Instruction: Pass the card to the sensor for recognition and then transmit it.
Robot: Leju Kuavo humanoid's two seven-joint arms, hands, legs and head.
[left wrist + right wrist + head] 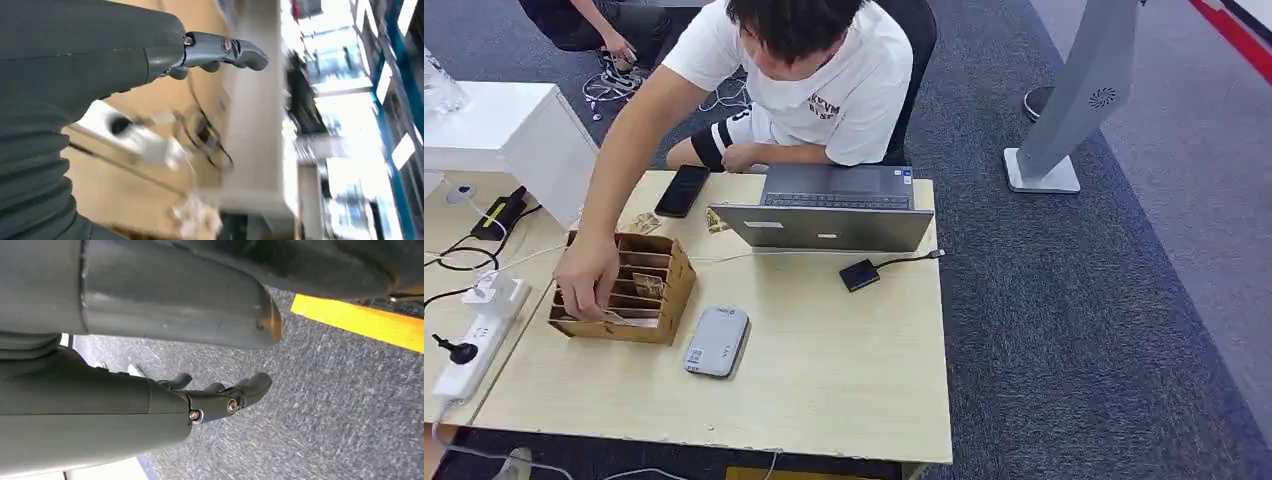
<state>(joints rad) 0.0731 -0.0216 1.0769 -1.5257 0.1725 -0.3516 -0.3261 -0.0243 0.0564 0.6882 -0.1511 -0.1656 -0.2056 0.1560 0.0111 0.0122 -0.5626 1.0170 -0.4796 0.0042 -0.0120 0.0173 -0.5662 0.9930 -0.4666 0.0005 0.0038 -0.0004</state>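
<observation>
A brown cardboard card box (676,288) with slots stands on the left of the wooden table (844,380), and a card (650,285) sticks up in one slot. A person's hand (584,280) reaches into the box's near-left slots. The grey flat sensor (717,341) lies just right of the box, toward the front. In the left wrist view, my left hand (220,52) holds nothing, fingers stretched out, over a blurred table edge with cables. My right hand (220,397) hangs over grey carpet, fingers loosely apart and empty.
The seated person leans over the table's far edge behind an open laptop (829,212). A black phone (682,190), two loose cards (644,223), a black adapter (859,274) with a cable and a white power strip (469,350) lie around. A grey stand (1064,120) stands on the carpet at the right.
</observation>
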